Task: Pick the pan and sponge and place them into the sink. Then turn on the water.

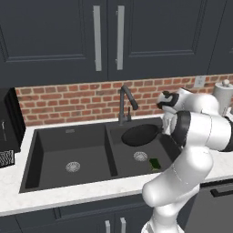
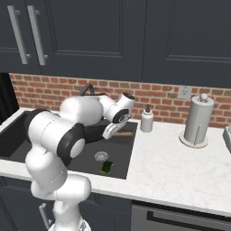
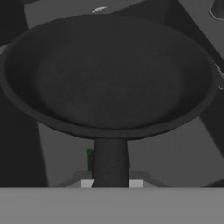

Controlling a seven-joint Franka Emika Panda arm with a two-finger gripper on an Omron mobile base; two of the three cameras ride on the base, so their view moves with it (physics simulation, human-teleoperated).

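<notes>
Black pan (image 1: 141,134) hangs over the right basin of the sink (image 1: 68,136), up near the faucet (image 1: 126,103), tilted a bit, w/ its short handle (image 3: 110,162) pointing toward the arm. Hand (image 3: 111,183) is clamped shut on that handle; in hand view the handle runs straight down btwn the fingertips and the pan bowl sits right in front. From right base view the hand (image 2: 113,131) is partly hidden behind the wrist, pan a dark shape beside it above the basin. Sponge (image 1: 155,163), green, lies on the floor of the right basin, near the front wall and just beside the round silver drain (image 1: 140,156); also seen in right base view (image 2: 106,167). Left basin has its own drain (image 1: 73,166). Worktop (image 2: 180,167) is white marble; on it a soap bottle (image 2: 146,119) and a paper towel roll (image 2: 197,121), both upright by the brick wall (image 1: 68,102). Dark cabinets (image 1: 109,36) above.
</notes>
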